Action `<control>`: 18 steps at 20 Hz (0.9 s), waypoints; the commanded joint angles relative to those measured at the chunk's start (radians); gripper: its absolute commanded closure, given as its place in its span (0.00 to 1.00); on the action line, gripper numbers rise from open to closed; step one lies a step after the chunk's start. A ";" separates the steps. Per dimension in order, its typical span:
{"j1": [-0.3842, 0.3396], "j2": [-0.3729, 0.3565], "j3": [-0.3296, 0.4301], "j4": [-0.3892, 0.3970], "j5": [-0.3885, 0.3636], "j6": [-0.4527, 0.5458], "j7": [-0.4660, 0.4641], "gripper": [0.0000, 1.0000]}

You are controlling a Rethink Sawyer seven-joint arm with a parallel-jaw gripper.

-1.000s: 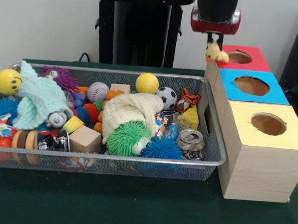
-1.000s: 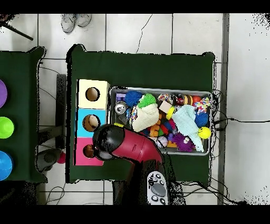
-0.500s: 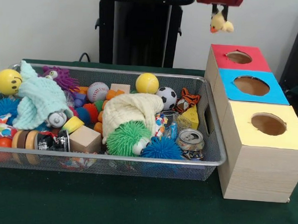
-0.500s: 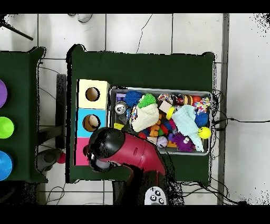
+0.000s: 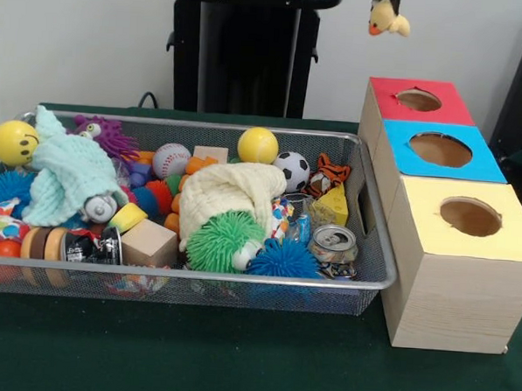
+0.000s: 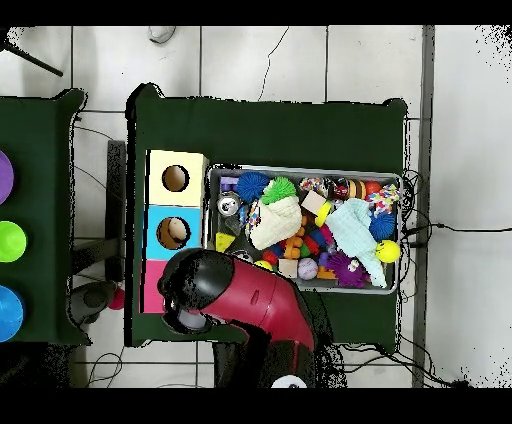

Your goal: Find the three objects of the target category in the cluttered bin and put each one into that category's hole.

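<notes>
My gripper (image 5: 384, 0) shows only its tips at the top edge of the front view, shut on the yellow duck (image 5: 386, 20). The duck hangs high above the red-topped box and its round hole (image 5: 418, 99). The orange striped tiger (image 5: 330, 175) lies at the right end of the wire mesh bin (image 5: 187, 273), by a yellow wedge. No third plush toy can be made out in the clutter. In the overhead view the red arm (image 6: 235, 292) covers most of the red-topped box (image 6: 150, 290) and hides the gripper; the bin (image 6: 305, 172) lies beside the boxes.
The blue-topped box (image 5: 477, 167) and the yellow-topped box (image 5: 513, 228) stand in a row with the red one, right of the bin. The bin holds spiky rubber balls, smooth yellow balls, knitted cloths, wooden blocks and a can (image 5: 333, 243). The black pedestal (image 5: 242, 54) stands behind.
The gripper has risen with the duck, from just beside the red box's top to the picture's top edge. In the overhead view the arm still reaches over the red-topped box.
</notes>
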 commanded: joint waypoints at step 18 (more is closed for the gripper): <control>0.018 0.204 0.124 0.100 0.283 -0.431 0.289 1.00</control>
